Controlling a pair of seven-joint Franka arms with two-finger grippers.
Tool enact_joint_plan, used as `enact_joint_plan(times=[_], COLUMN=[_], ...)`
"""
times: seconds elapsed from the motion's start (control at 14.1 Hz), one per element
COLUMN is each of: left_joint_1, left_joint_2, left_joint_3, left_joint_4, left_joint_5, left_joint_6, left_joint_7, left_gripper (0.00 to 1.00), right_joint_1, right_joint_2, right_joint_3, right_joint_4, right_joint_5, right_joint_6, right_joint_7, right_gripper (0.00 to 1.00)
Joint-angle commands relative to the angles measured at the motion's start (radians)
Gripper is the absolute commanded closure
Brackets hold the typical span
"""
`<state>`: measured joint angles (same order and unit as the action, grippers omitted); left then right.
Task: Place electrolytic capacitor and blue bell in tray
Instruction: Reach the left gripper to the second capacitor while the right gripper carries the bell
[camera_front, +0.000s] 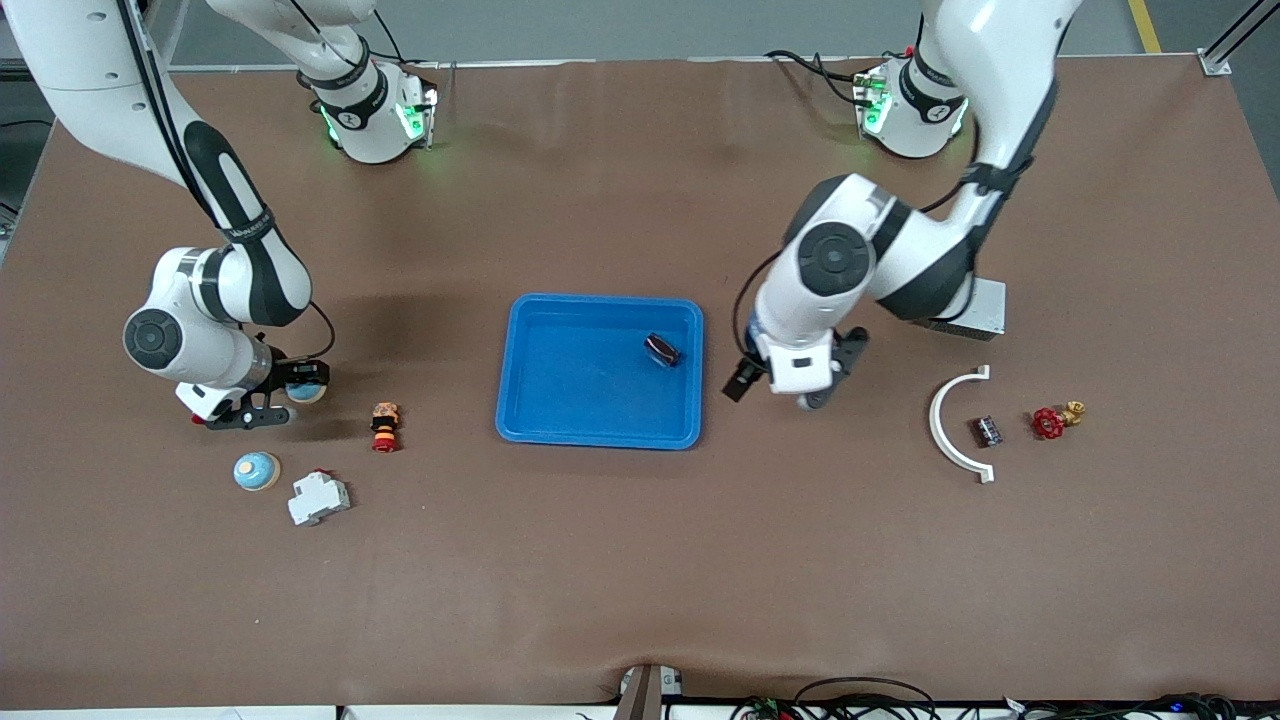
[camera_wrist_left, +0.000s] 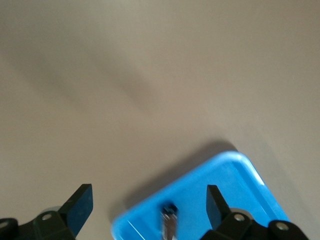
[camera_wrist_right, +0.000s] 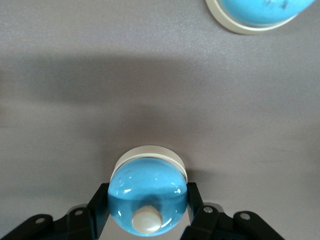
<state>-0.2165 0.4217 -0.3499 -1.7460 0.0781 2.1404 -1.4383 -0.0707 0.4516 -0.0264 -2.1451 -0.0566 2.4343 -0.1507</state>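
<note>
Left hand (camera_front: 775, 385): fingers spread, empty, beside tray (camera_front: 600, 425).
Left wrist view: capacitor (camera_wrist_left: 169, 216) lying in tray.
Right hand (camera_wrist_right: 147, 220): clamped on blue bell (camera_wrist_right: 147, 192).

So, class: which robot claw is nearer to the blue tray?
Left. The left claw hangs just beside the tray; the right claw grips a blue bell toward the right arm's end.
</note>
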Motion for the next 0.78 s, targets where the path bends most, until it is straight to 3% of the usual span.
enact_joint_plan(times=[0.0, 0.35, 0.57, 0.71], left_joint_1=[0.106, 0.294, 0.382, 0.428], left_joint_2=[-0.072, -0.049, -0.011, 0.011], left_joint_3=[-0.004, -0.006, -0.006, -0.006], left_joint_4=[-0.098, -0.142, -0.144, -0.144], left_joint_5=[0.012, 0.158, 0.183, 0.184], left_joint_6=[0.004, 0.013, 0.032, 0.050], left_joint_7=[0.172, 0.435, 0.544, 0.605], left_gripper=[0.00, 0.00, 0.00, 0.04], right_joint_1=[-0.020, 0.009, 0.138, 0.237], right_joint_2=[-0.016, -0.178, -0.272, -0.286], right_joint_3=[0.013, 0.025, 0.025, 0.028], right_joint_4=[-0.006, -0.002, 0.008, 0.031], right_joint_5=[-0.015, 0.015, 0.075, 0.081], right_joint_6=[-0.006, -0.182, -0.314, -0.353], right_joint_7=[-0.030, -0.009, 0.211, 0.378], right_gripper=[0.88, 0.87, 0.87, 0.87])
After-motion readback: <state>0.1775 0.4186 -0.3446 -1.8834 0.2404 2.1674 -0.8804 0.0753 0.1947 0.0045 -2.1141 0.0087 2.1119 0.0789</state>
